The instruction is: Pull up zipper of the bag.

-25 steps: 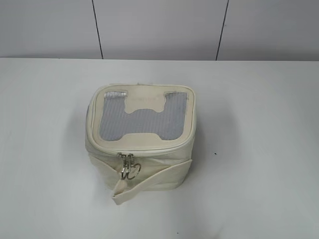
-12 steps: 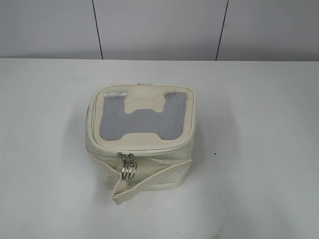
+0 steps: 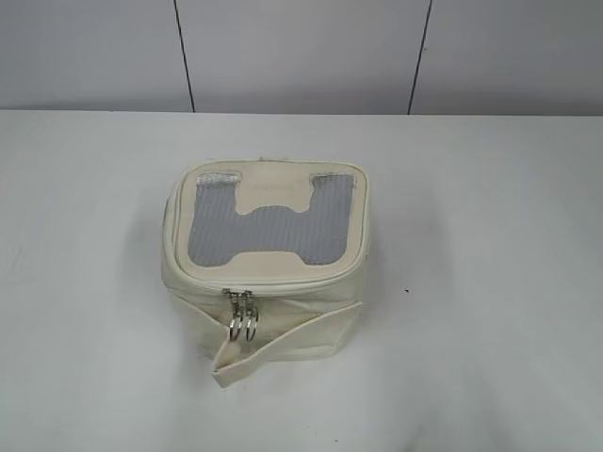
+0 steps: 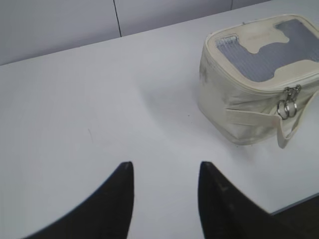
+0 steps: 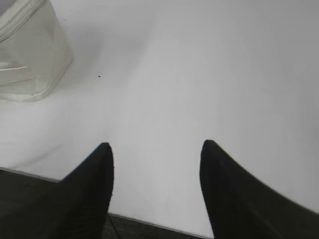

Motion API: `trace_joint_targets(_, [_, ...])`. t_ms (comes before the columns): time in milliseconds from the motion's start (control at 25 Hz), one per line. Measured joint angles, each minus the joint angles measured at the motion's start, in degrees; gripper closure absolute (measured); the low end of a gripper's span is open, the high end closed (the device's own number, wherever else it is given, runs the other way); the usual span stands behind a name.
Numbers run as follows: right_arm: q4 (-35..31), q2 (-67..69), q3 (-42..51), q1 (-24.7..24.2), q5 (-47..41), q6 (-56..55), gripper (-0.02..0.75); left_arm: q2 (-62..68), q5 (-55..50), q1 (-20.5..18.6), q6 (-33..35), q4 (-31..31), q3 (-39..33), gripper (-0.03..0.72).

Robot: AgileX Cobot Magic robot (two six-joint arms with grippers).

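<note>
This looks like a robot test bench in a lab or test room, not a home or a shop. The surface (image 3: 490, 282) is a plain white tabletop, bare but for a few tiny dark specks, and it runs back to a wall (image 3: 301, 52) of smooth pale grey panels split by thin dark vertical seams (the same seams show in the left wrist view). Only one item stands on it, a small cream bag (image 3: 267, 268), set near the middle as a test piece. Lighting is flat and even, with soft shadows. Black gripper fingers (image 4: 107, 209) frame the wrist views.
</note>
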State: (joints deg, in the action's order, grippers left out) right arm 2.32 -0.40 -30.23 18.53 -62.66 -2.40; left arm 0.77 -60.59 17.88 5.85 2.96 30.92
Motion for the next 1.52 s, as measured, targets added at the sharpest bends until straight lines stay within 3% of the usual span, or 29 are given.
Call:
trace_joint_targets(1160, [-1.7,0.0,1.7,0.0,2.5,1.6,0.3,0.0,0.0,-0.2,2.2,0.2,0.0,0.37])
trace_joint_targets(1320, [-1.7,0.0,1.7,-4.6,2.5,1.6,0.301,0.0,0.0,-4.3,2.2,0.2,0.0,0.379])
trace_joint_targets(1520, [-1.7,0.0,1.7,-12.8,2.5,1.6,0.301,-1.1,0.0,-14.4,2.2,0.2,0.0,0.387])
